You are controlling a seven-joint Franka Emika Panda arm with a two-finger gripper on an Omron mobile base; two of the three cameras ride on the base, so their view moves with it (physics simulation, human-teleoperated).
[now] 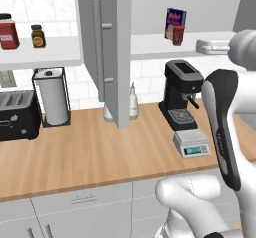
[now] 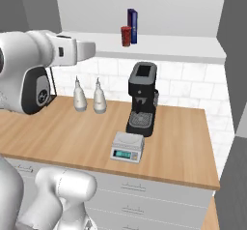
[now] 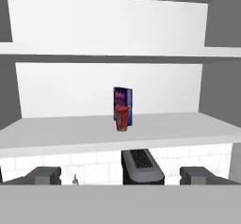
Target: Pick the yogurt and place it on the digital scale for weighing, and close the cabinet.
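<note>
Nearest, my tool stands wide with nothing between its tips, below the shelf edge in my hand view. Below on the worktop, the digital scale sits just before the coffee machine. Ahead at twelve o'clock, well apart from my tips, the yogurt stands upright on the lower shelf of the cabinet, whose door hangs open, touching the blue-purple box behind it. Its label is too blurred to read.
</note>
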